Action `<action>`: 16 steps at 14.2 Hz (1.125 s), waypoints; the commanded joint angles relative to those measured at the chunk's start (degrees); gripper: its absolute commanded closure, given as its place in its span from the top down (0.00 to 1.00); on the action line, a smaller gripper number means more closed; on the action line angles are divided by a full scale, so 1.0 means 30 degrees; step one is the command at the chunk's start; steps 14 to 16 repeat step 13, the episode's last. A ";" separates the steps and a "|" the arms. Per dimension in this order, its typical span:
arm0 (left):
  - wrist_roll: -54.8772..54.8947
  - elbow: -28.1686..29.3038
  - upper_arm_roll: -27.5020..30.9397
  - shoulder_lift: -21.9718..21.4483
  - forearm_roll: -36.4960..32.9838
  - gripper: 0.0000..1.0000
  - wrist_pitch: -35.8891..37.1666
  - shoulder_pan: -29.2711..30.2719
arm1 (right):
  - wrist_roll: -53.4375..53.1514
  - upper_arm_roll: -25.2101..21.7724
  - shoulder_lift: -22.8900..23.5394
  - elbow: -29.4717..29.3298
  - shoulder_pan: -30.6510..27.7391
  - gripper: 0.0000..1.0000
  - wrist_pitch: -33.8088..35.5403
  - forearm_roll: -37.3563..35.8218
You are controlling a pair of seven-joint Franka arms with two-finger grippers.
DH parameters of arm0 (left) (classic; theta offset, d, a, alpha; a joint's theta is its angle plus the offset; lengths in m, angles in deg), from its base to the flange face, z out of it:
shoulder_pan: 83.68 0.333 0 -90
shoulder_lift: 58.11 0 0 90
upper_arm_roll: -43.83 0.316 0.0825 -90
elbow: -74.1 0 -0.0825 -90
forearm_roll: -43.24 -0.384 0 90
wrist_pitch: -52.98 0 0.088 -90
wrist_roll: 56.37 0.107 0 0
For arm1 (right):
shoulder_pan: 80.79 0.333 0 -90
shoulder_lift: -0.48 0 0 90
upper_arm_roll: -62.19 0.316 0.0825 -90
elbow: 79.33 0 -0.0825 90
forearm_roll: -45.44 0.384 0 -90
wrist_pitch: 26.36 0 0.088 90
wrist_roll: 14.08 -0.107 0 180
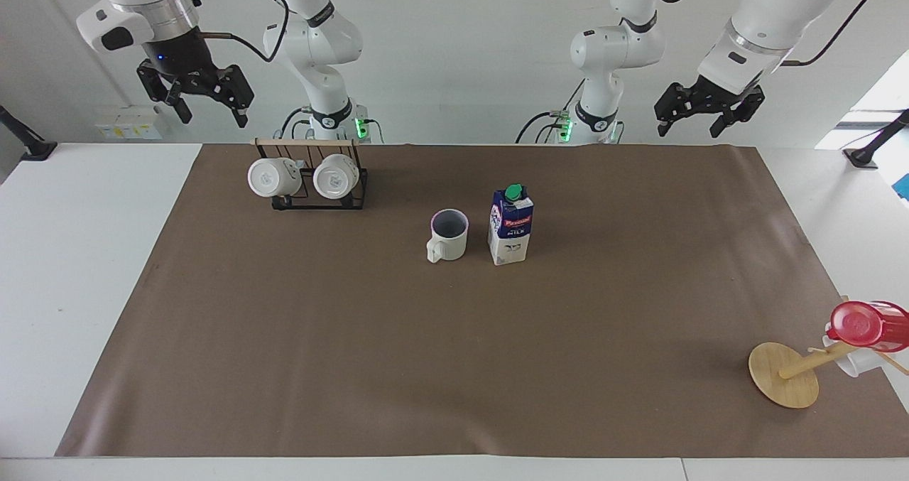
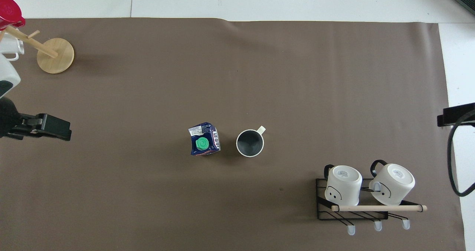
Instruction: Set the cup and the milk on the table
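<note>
Already the cup (image 1: pixel 449 234) and milk (image 1: pixel 510 227) stand side by side mid-table (image 1: pixel 85 268), nearer the robots' edge; left gripper (image 1: pixel 699 115) and right gripper (image 1: pixel 206 101) hang spread, empty, over that edge's corners: little seems left

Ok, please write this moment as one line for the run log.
mug: upright on mat | milk carton: upright beside mug | left gripper: raised, open | right gripper: raised, open

We hold our left gripper (image 1: pixel 699 115) high at our own end, wrist tilted, fingers spread and empty. Our right gripper (image 1: pixel 208 101) hangs just as high at the other end, pointing down, fingers apart, gripping nothing.
</note>
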 commanded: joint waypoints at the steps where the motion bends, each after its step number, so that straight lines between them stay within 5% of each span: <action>1: 0.0225 0.1265 0.0170 -0.1060 0.0306 1.00 0.0029 -0.0091 | 0.0510 0.0025 -0.0177 0.0155 -0.0101 1.00 0.0129 0.0012; 16: 0.0195 0.1795 0.0170 -0.1444 0.0306 1.00 -0.0146 -0.0062 | 0.0510 0.0025 -0.0177 0.0155 -0.0101 1.00 0.0129 0.0012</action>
